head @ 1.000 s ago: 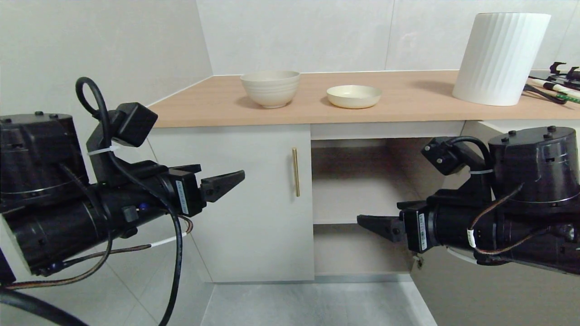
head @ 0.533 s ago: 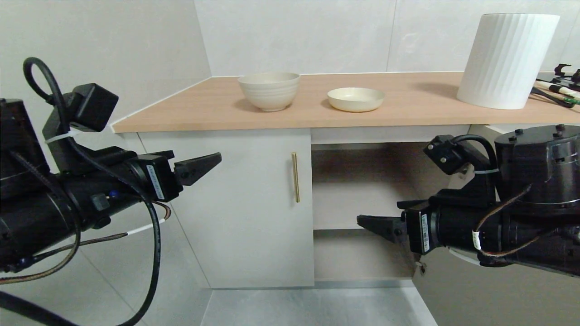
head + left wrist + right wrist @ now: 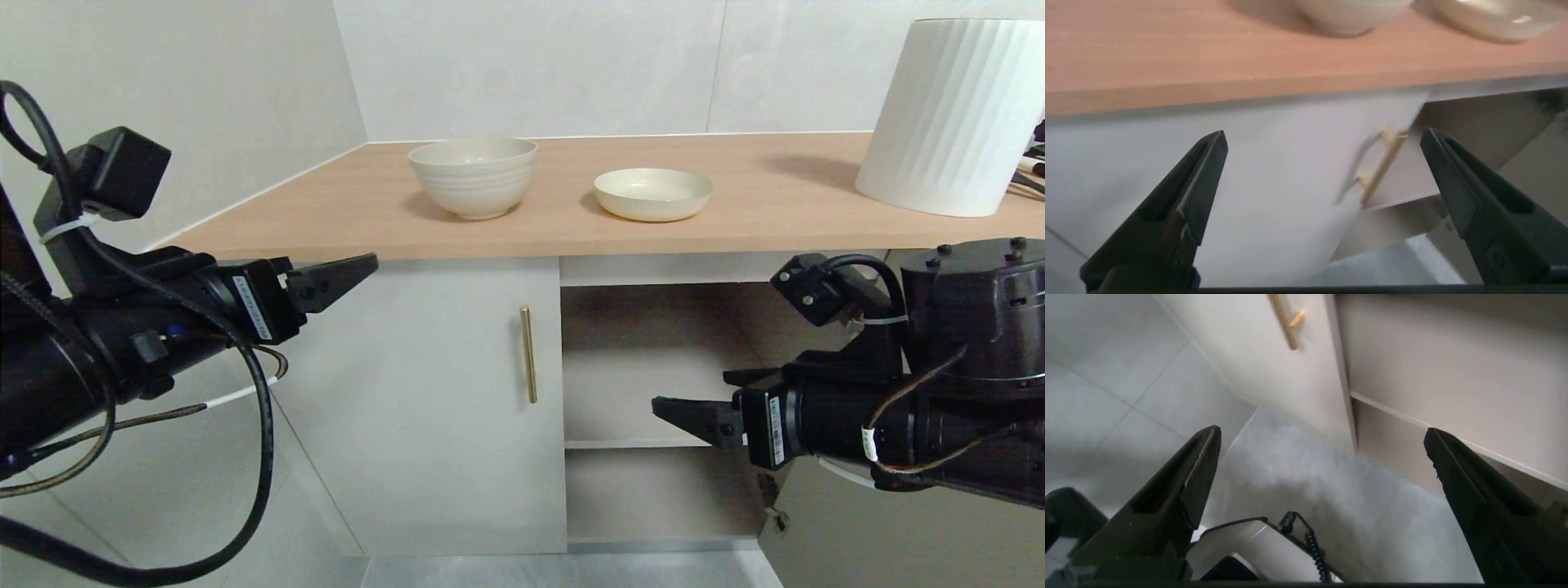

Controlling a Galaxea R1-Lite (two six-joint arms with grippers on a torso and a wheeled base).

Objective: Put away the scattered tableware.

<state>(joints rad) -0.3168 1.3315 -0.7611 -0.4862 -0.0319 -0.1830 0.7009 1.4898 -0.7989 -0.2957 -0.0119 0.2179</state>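
A cream ribbed bowl [image 3: 473, 175] and a shallow cream dish [image 3: 653, 194] stand apart on the wooden counter [image 3: 343, 220]. My left gripper [image 3: 365, 266] hangs in front of the counter's front edge, left of and below the bowl, with nothing in it. In the left wrist view its fingers [image 3: 1176, 214] are spread wide, with the bowl [image 3: 1351, 11] and dish [image 3: 1490, 16] beyond them. My right gripper [image 3: 663, 406] is open and empty in front of the open cabinet bay [image 3: 645, 359], above the inner shelf [image 3: 637, 445]. Its fingers [image 3: 1167, 508] frame the floor.
The left cabinet door [image 3: 441, 392] is closed, with an upright brass handle [image 3: 529, 353]. The right door stands swung open by my right arm. A tall white ribbed cylinder [image 3: 947, 114] stands on the counter's right end. A tiled wall runs along the left.
The head camera has moved, so the counter sits lower and nearer in the picture. My left gripper has risen from door height to the level of the counter's edge. The right arm has hardly moved.
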